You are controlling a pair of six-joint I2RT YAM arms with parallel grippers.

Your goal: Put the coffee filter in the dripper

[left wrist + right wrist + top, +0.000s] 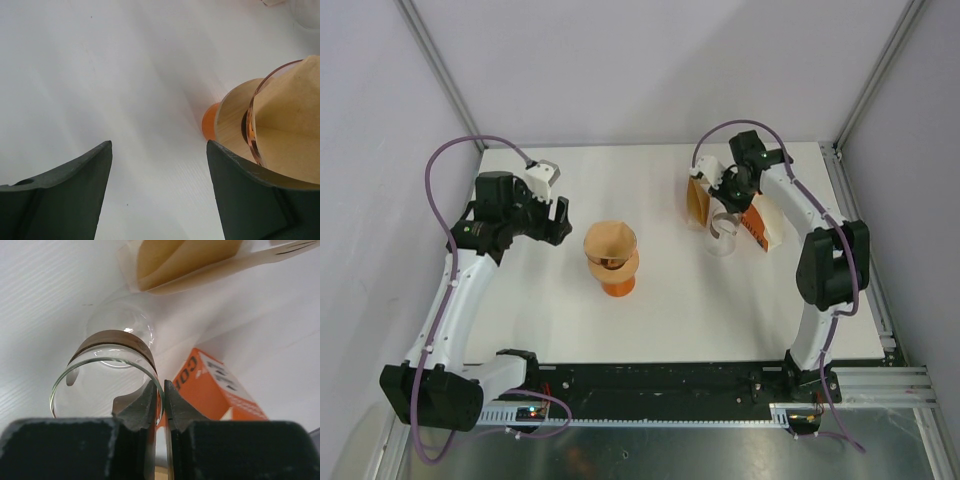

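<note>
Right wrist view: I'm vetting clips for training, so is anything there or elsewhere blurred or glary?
Right wrist view: small glare spot on the glass carafe, right gripper pinching its rim looks soft. Left wrist view: table washed out, left gripper dark and blurred, dripper fairly sharp. Top external view: even light, faint shadows.

Lab test cell: white table (660,320), plain walls (650,70), aluminium frame (432,60).

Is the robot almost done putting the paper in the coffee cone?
Looks nearly done. The paper filter already sits inside the orange dripper, and the open left gripper beside it holds nothing. In hand: the right gripper pinches the glass jug by its rim. Left: maybe just letting go there.
</note>
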